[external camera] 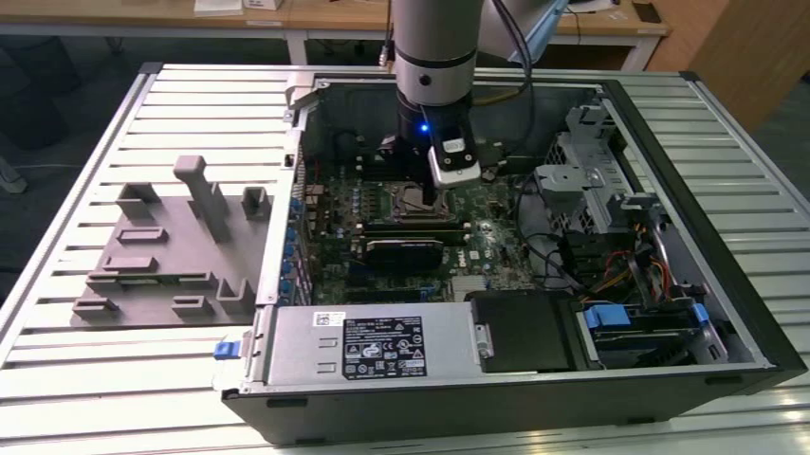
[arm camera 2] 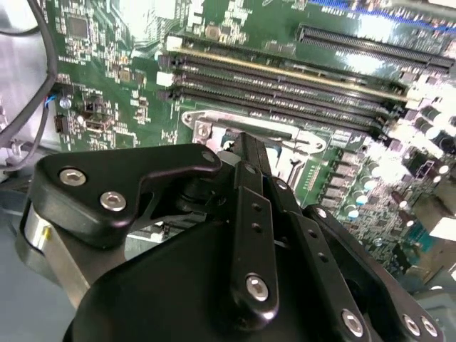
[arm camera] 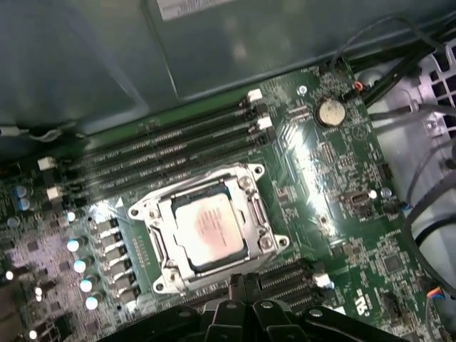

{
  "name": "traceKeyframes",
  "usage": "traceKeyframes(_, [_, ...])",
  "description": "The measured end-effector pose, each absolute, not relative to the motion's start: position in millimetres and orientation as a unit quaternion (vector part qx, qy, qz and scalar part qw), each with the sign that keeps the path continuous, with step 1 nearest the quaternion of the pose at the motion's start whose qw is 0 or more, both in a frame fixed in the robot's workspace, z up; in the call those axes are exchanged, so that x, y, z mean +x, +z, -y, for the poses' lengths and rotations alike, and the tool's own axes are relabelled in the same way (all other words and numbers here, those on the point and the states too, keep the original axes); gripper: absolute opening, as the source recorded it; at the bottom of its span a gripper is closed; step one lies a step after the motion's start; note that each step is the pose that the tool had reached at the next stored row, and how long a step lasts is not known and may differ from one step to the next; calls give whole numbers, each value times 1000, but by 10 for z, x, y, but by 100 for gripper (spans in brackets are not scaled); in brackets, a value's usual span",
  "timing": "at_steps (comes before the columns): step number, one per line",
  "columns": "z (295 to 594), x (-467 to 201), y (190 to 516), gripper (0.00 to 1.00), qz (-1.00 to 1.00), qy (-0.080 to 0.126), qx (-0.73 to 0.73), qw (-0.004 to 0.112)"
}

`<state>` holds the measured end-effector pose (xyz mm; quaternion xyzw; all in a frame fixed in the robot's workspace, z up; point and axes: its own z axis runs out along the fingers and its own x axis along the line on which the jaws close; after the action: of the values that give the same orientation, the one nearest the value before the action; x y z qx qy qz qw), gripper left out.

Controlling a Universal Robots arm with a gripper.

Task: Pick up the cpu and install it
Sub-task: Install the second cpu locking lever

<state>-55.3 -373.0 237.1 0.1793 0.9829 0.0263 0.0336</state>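
- At nine o'clock in the exterior view, a grey plastic fixture tray (external camera: 171, 248) with upright blocks lies on the slatted metal worktop (external camera: 76, 379), just beside the open black computer case (external camera: 532, 379).
- Toward the centre, the green motherboard (external camera: 487, 251) lies flat inside the case, with the steel-framed square socket (external camera: 408, 201) near twelve o'clock of the board.
- The cpu (arm camera: 210, 229), a small flat square chip with a silvery top plate, sits inside that socket frame in the first wrist view; it looks level and seated, though I cannot tell whether it is fully home.
- The black linkage hand (arm camera: 239, 285) hangs just above the socket, at six o'clock of the chip in the first wrist view. Its fingers look drawn close together with nothing between them.
- At three o'clock in the exterior view, loose dark cables (external camera: 557, 242) run beside the grey drive cage (external camera: 576, 175).
- Risks, as I judge them: a slightly skewed chip could bend socket pins if pressed; the hand could catch the socket frame or the black memory slots (arm camera: 164, 153) close by; the arm's own cable could snag on the case wall.
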Motion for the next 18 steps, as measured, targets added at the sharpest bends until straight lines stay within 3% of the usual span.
traceKeyframes(18, [3794,-626,2332,11,-996,29,83,31])
